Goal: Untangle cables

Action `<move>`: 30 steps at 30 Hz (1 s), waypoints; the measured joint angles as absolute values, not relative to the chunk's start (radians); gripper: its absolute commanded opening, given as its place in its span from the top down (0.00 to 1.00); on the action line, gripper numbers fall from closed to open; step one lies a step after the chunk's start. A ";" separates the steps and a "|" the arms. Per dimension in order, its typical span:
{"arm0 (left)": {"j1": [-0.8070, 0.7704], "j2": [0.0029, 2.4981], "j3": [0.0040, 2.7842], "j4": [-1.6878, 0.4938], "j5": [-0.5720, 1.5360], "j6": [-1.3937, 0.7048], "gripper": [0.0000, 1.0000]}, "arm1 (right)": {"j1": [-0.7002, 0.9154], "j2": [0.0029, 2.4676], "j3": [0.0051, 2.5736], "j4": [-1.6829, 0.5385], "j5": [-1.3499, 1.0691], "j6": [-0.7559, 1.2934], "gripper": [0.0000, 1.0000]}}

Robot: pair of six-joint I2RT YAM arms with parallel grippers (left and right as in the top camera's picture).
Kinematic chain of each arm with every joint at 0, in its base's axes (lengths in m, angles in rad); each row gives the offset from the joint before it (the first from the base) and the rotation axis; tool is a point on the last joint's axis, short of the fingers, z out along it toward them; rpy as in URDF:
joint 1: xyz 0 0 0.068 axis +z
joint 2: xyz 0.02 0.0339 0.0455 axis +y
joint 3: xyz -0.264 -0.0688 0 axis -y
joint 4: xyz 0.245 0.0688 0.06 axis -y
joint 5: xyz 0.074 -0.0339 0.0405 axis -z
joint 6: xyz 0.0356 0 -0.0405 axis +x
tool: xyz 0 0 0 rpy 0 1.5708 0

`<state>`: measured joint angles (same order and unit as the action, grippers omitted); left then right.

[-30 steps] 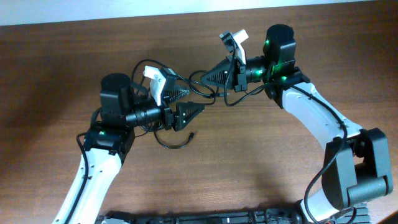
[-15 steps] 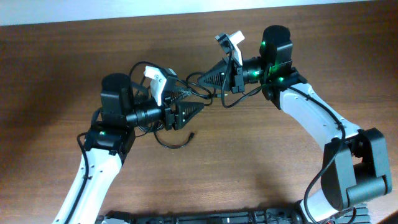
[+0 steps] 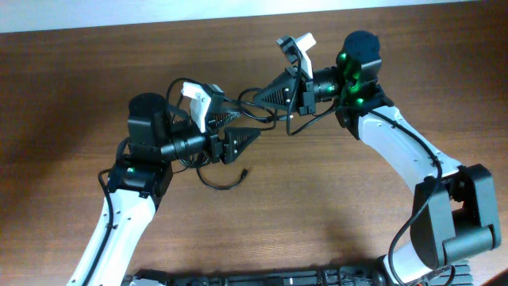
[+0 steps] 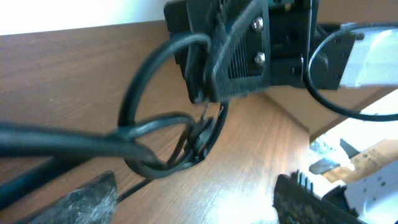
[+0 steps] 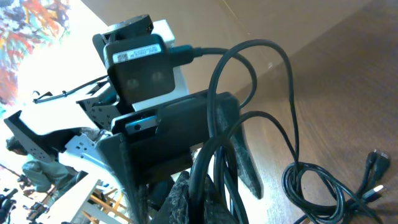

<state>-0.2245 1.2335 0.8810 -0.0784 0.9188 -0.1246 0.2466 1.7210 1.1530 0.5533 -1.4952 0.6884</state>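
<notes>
The cables [image 3: 274, 119] are thin black cords strung between my two grippers above the table, with a loose loop and plug end [image 3: 245, 170] trailing on the wood. My right gripper [image 3: 258, 99] points left and is shut on a bundle of the cords; in the right wrist view its fingers [image 5: 183, 200] pinch several strands, and more coils [image 5: 323, 186] lie lower right. My left gripper [image 3: 249, 127] points right with its jaws open, just below the right one. In the left wrist view the cable loops [image 4: 155, 146] hang ahead of my left gripper [image 4: 199, 202], with nothing between its fingers.
Brown wooden table [image 3: 333, 206] all around. A pale wall edge [image 3: 238, 8] runs along the far side. The two grippers are almost touching at mid-table. The left arm's own thicker wire [image 3: 107, 179] loops beside its wrist.
The right gripper has shifted slightly up and back with the cords still in it. The left gripper's jaws have narrowed a little; it has otherwise stayed in place.
</notes>
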 measured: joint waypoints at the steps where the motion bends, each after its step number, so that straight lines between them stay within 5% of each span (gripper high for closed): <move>1: -0.224 1.234 0.881 -0.065 0.918 -0.128 0.52 | 0.252 1.721 1.153 0.554 -1.494 0.689 0.96; 7: -0.224 1.235 0.881 -0.063 0.920 -0.151 0.93 | 0.263 1.721 1.153 0.555 -1.499 0.688 0.96; 9: -0.224 1.235 0.881 -0.063 0.920 -0.149 1.00 | 0.263 1.721 1.153 0.554 -1.500 0.689 0.96; 20: -0.212 1.235 0.881 0.021 0.931 -0.215 1.00 | 0.242 1.720 1.154 0.535 -1.502 0.662 0.96; 30: -0.127 1.253 0.870 0.381 1.052 -0.574 1.00 | 0.181 1.716 1.165 0.246 -1.517 0.496 0.96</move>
<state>-0.1272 1.2533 0.8696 0.3809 1.0523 -0.5735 0.1810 1.7157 1.1648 0.2462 -1.5166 0.4961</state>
